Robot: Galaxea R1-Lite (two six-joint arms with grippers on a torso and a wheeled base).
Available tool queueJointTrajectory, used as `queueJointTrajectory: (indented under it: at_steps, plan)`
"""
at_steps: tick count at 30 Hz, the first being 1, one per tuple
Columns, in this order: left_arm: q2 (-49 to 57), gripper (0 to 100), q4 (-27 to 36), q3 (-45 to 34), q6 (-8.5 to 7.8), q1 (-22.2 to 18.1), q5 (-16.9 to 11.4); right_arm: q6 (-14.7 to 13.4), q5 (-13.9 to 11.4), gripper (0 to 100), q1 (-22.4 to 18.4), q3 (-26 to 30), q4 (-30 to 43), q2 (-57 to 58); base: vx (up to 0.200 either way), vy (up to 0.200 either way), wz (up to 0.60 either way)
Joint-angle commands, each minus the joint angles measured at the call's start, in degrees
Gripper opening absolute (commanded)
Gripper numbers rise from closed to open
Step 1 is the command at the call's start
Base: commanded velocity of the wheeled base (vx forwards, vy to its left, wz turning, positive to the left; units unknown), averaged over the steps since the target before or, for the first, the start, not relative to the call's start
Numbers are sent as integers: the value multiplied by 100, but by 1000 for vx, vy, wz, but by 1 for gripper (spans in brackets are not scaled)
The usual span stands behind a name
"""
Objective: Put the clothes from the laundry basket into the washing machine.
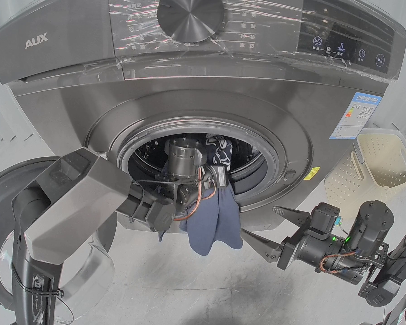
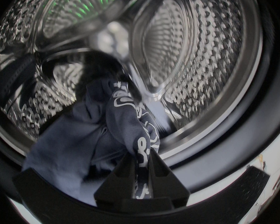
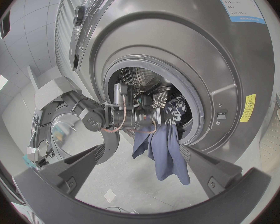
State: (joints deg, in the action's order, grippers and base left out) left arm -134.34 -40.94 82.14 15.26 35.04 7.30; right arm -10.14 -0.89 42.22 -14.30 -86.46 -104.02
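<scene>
Navy garment (image 1: 217,222), pinched in the left claw (image 2: 142,156), hangs half out of the washing machine (image 1: 302,127) mouth; loading underway, so push deeper, then release.

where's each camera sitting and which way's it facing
Head view: on the head, looking down at the washing machine; left arm extends into its opening, right end effector open outside.
Left wrist view: on that wrist, facing into the drum; left end effector shut on the clothes.
Right wrist view: on that wrist, outside, facing the opening; its open fingers and the left arm show.
Shared: head and right wrist views both show the clothes hanging over the rim.
</scene>
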Motion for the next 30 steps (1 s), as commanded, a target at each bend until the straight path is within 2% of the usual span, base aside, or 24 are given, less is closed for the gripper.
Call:
queueJointTrajectory:
  at_steps: [1, 3, 7, 10, 11, 16, 20, 22, 24, 25, 26, 30]
  plan:
    - [-180, 0, -283, 751, 3, -260, 298, -5, 10, 100, 50, -29, -3, 14, 0, 0, 0]
    - [-330, 0, -336, 1129, 3, -340, 412, -5, 10, 100, 50, -29, -3, 14, 0, 0, 0]
    - [-576, 0, -327, 1735, 12, -419, 465, -5, 19, 100, 50, -11, -82, 22, 0, 0, 0]
    - [-637, 0, -319, 1911, 12, -436, 483, 4, 10, 100, 50, -3, -100, 22, 0, 0, 0]
    - [-637, 100, -327, 1911, 12, -445, 483, -5, 10, 100, 50, -11, -100, 22, 0, 0, 0]
    - [-505, 100, -257, 1691, 12, -445, 483, 4, 1, 100, 50, -3, -100, 14, 0, 0, 0]
    - [-31, 100, 156, 891, -32, -383, 386, 4, 1, 100, 50, -3, -100, 14, 0, 0, 0]
    - [22, 100, 253, 804, -32, -375, 377, -5, 10, 100, 50, -3, -100, 14, 0, 0, 0]
    - [83, 100, 446, 637, -138, -375, 360, -5, 1, 100, 50, 6, -100, 14, 0, 0, 0]
    - [92, 100, 534, 566, -296, -375, 351, -5, 10, 100, 76, 6, -100, 14, 0, 0, 0]
    - [92, 100, 552, 540, -357, -375, 351, -5, 10, 100, 85, 6, -100, 14, 0, 0, 0]
    - [92, 100, 719, 470, -410, -375, 351, -5, 10, 100, 85, 6, -100, 14, 0, 0, 0]
